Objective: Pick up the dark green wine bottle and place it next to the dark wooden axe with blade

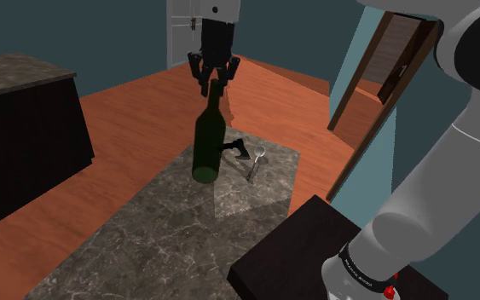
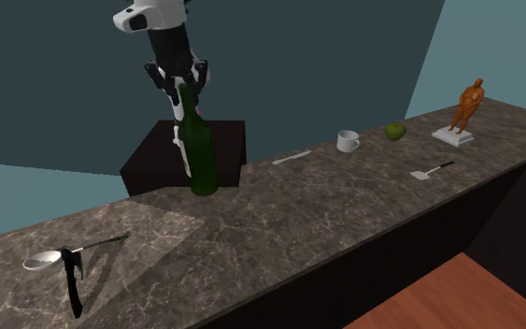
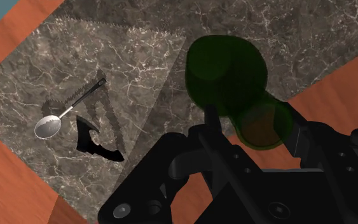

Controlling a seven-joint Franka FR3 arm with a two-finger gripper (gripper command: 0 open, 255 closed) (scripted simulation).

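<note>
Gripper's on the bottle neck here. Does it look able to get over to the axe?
Probably yes. The gripper clasps the wine bottle by the neck, and the counter between it and the axe is bare; only a spoon lies beside the axe.

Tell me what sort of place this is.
Likely a home kitchen: a long stone-patterned counter carrying a mug, a spatula and a round green fruit, above a wood floor.
</note>
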